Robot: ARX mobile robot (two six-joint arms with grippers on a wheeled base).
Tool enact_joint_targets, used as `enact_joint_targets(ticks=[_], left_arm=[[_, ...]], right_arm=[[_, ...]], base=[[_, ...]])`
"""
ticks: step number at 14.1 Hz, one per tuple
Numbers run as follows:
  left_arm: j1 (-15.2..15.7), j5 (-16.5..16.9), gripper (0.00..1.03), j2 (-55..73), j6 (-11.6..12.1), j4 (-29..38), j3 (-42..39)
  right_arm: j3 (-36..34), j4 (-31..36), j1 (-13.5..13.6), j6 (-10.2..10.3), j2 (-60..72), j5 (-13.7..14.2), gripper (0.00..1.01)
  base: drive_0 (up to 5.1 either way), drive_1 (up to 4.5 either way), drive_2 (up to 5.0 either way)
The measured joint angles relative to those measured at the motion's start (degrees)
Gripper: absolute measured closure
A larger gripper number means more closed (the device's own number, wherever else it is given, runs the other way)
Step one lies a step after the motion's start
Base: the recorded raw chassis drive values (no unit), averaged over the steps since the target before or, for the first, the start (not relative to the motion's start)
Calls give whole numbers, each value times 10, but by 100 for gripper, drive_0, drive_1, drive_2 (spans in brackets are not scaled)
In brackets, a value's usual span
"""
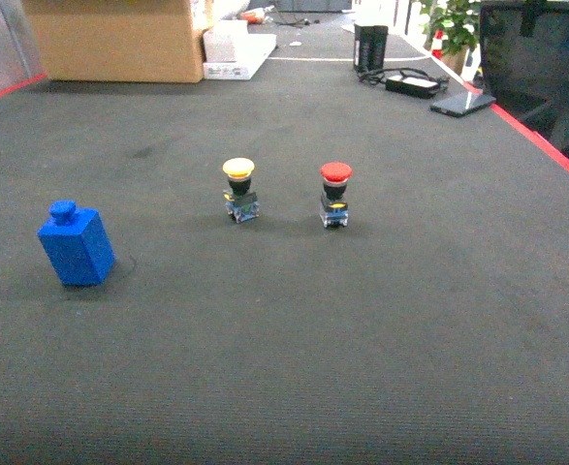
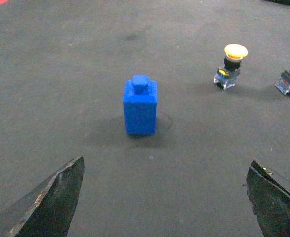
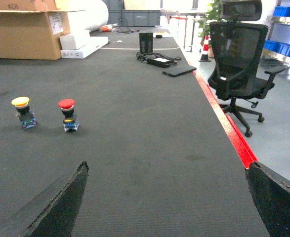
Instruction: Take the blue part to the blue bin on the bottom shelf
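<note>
Two dark fingers (image 2: 51,200) of the left gripper (image 2: 164,197) are spread wide in the left wrist view, and nothing is held or touched. The blue part (image 2: 140,109) is set on the dark mat (image 1: 294,329), ahead of that gap and apart from it. Its long axis is upright, with the knob on top. The right gripper (image 3: 167,200) is likewise spread wide and empty. A yellow button (image 1: 238,189) and a red button (image 1: 334,193) are seen to the part's right.

The blue part (image 1: 76,246) looks like matt, faintly grainy plastic, standing on a dark, ribbed, carpet-like mat (image 1: 362,339), while the brown box (image 1: 114,39) at upper left appears plain dull cardboard.
</note>
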Motion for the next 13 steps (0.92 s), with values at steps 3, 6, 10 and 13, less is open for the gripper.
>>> enact_joint_targets(ticks=[3,6,10,13], left_arm=[[26,28,5,293,-4,99,118],[41,33,5,430,3,104,197],[63,38,5,493,28,96,282],[71,58,5,547,31,68,362]], right_arm=[[0,0,0,0,0,0,3],[0,0,0,0,0,0,3],[0,0,0,0,0,0,3],[0,0,0,0,0,0,3]], base=[[0,0,0],[0,0,0],[0,0,0],[0,0,0]])
